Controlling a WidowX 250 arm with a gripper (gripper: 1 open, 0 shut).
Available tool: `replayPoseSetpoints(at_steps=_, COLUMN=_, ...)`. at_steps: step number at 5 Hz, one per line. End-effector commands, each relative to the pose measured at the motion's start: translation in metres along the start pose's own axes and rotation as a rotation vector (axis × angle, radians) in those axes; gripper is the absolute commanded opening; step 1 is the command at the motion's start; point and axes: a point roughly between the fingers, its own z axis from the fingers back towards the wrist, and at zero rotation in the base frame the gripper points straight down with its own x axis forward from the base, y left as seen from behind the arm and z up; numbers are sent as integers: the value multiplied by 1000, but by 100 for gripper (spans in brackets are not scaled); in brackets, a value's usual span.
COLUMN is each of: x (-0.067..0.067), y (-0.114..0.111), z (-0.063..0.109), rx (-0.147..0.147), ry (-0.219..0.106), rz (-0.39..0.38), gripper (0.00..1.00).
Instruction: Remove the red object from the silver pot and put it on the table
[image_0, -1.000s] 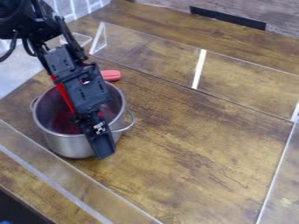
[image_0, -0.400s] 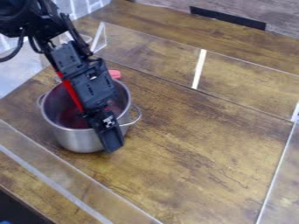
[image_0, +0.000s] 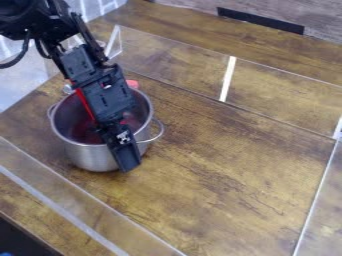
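The silver pot (image_0: 91, 140) is seen standing on the dark wood-plank table (image_0: 227, 160), toward its left side. The black arm is angled down from the upper left, and its gripper (image_0: 110, 128) is over the pot's near rim. A red glow is seen inside the pot, where the red object (image_0: 88, 127) lies beneath the gripper body. How far the jaws stand apart, and whether anything is held, cannot be told, since the fingertips are hidden.
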Motion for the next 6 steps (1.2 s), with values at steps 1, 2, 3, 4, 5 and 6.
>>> replayPoseSetpoints(at_steps=1, x=-1, y=5, z=8, rx=20, ry=-29, rz=4, gripper=0)
replayPoseSetpoints(at_steps=2, x=-2, y=6, z=6, rx=18, ry=-33, rz=12, gripper=0)
replayPoseSetpoints(at_steps=3, x=-13, y=10, z=6, rx=23, ry=-59, rz=54, gripper=0)
replayPoseSetpoints(at_steps=4, x=-23, y=14, z=5, rx=27, ry=-80, rz=98, gripper=0)
replayPoseSetpoints(at_steps=5, x=-18, y=-3, z=11, rx=4, ry=-69, rz=66, gripper=0)
replayPoseSetpoints(at_steps=6, x=-9, y=-9, z=24, rx=-9, ry=-94, rz=85, gripper=0)
